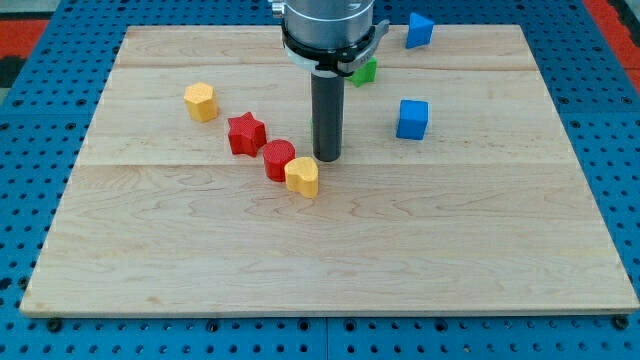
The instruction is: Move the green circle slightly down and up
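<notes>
Wooden board [330, 240] on blue pegboard [30, 200]; my tip [327, 158] just right of red cylinder [279, 160], no hand.

Green block, mostly hidden

We see the green block [366, 71] near the view's top, tucked behind our arm (shape unclear).

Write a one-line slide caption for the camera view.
My tip rests just right of the red cylinder and yellow heart, while a green block peeks out behind the arm.

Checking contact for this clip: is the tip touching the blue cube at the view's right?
No, my tip stands clear of the blue cube, near the red cylinder.
</notes>
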